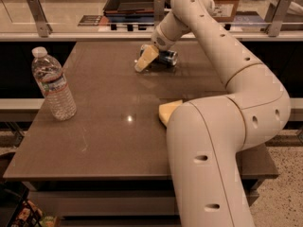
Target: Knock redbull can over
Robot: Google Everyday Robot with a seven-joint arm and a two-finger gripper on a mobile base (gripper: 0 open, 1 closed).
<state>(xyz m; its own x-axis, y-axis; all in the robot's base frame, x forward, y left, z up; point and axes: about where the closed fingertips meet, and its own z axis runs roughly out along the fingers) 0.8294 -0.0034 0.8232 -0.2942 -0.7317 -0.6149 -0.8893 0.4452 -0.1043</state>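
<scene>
**Figure.** 1 robot arm (222,51) reaches across the brown worktop (109,131) toward its far side. The gripper (145,60) sits low at the surface, touching or just beside the left end of the redbull can (163,57). Whether the jaws are open or closed cannot be told from this view. The can lies on its side near the far edge, its long axis roughly parallel to that edge, with the blue body toward the camera and a silver end to the right. On this evidence the task appears to be met. 1 water bottle (53,86) stands upright near the left edge, well apart from the can. 1 yellow block (168,110) lies near the middle of the worktop, partly hidden by the lower arm link.

Judged hazards:

1. A can on its side rolls freely across its axis. A further push from the gripper could send it toward the far edge and possibly off the worktop.
2. A retreat that drags sideways while in contact could spin the can or sweep it along.
3. The lower link passes close over the yellow block, so a low withdrawal could shove it.
4. The bottle is least exposed, since only a wide leftward sweep would reach and topple it.
</scene>
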